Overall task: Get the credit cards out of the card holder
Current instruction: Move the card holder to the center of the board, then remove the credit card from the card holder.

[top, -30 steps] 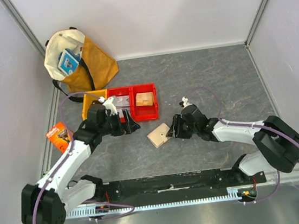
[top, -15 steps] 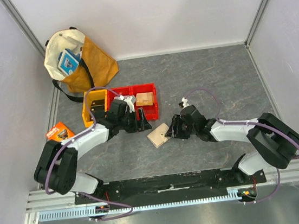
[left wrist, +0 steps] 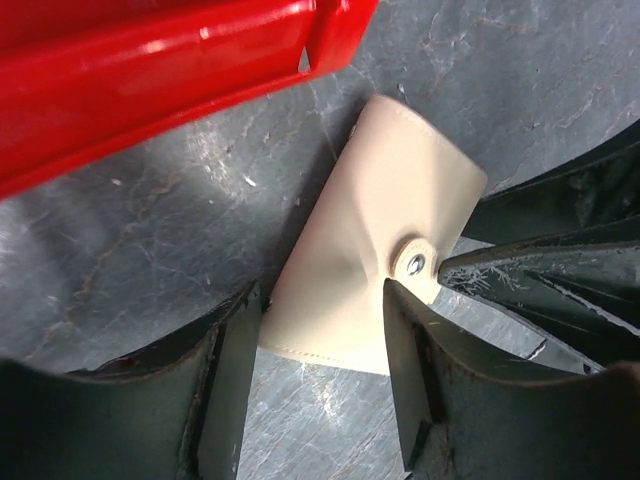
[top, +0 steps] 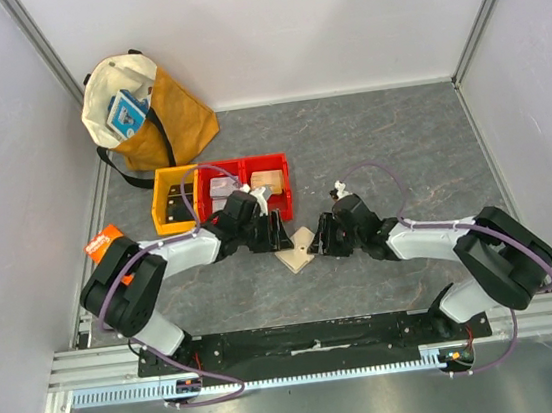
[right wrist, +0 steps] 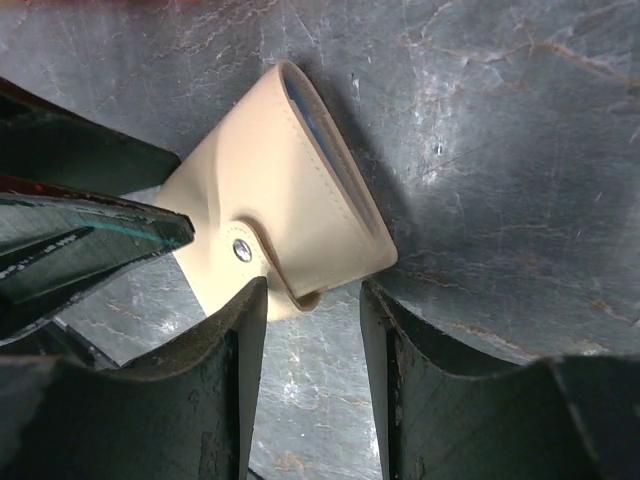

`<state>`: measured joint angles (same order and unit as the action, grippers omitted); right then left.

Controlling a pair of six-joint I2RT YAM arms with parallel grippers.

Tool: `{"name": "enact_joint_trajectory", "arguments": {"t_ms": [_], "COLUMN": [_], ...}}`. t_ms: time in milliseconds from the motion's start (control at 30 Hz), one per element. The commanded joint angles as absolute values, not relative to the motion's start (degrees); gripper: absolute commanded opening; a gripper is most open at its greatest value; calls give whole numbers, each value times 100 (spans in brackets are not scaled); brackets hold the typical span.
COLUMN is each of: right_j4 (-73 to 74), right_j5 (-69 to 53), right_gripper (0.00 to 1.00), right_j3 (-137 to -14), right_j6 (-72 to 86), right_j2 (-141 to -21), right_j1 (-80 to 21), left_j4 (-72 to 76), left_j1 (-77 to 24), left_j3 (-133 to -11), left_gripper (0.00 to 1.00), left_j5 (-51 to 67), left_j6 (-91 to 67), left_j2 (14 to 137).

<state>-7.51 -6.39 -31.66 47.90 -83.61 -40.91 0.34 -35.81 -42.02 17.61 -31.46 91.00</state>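
The card holder (top: 297,251) lies snapped shut on the desk (top: 399,141) at frame centre, its long axis diagonal. The left hand (left wrist: 322,295) straddles one end with its jaws parted. The right hand (right wrist: 313,290) flanks the snap end, equally near; whether it is clenched cannot be told.

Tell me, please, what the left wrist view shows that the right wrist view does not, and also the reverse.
Left wrist only: the wall of a red bin along the top, and the fingers of the right end effector at the right side. Right wrist only: the open edge of the card holder, with a blue-grey sleeve inside, and the fingers of the left end effector at the left side. Both: the beige card holder with its metal snap, lying on the grey table.
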Motion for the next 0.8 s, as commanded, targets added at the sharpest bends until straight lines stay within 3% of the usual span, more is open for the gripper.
{"name": "enact_joint_trajectory", "arguments": {"t_ms": [0,200,367,600,767], "right_j4": [-493,-291,359,1352,1783], "right_j5": [-536,-887,-993,-528,86], "right_gripper": [49,49,52,64,75], "right_j3": [-3506,-3928,-4464,-4956,-5264], "right_j6": [4360,3781,3174,2646,2619], "right_j2": [-8490,-8753,-8947,-8579,-8569], "right_j1": [-4043,-4034,-4034,-4069,-4280], "left_j4": [632,1124,1230,1073,835], "left_j1": [-3788,-4323,-4982,-5063,-5010], "left_j3": [-3746,-2901,-2681,-2338,-2698], "left_gripper": [54,53,58,65,63], "left_j5": [1539,994,397,-869,-1125], "left_j6": [-3909,-5000,-5580,-6003,-5801], "left_j2": [8790,8114,7665,6926,7171]}}
